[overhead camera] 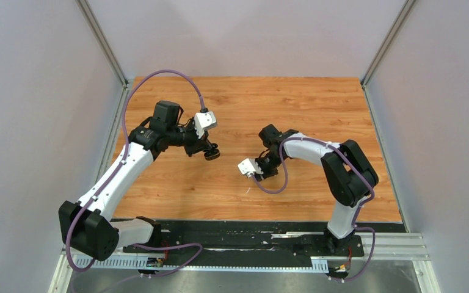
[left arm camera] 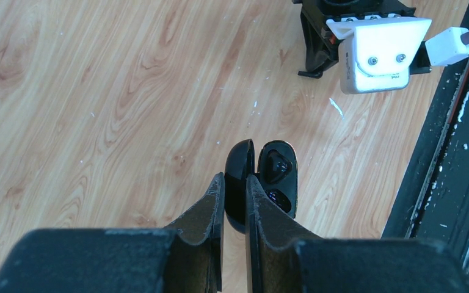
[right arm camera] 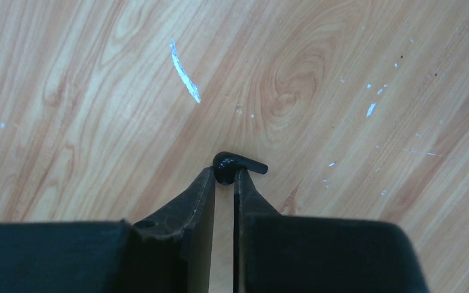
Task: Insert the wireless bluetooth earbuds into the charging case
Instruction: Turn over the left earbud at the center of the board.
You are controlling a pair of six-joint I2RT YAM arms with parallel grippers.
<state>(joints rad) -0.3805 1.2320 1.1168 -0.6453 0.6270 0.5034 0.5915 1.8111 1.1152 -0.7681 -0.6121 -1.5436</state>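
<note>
Your left pincer [left arm camera: 235, 183] is clamped on the lid of the open black charging case [left arm camera: 278, 171] over the wooden surface [right arm camera: 342, 73]; your right pincer [right arm camera: 225, 177] is closed on a black earbud [right arm camera: 239, 162] resting on that surface.

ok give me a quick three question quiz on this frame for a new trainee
1. True or false: the charging case lies shut on the table.
2. Which gripper has the black earbud between its fingertips? A) left gripper B) right gripper C) neither
3. Fill in: the left gripper clamps the open charging case by its ____.
Key: 1 false, it is open and held in the left gripper. 2 B. 3 lid.
</note>
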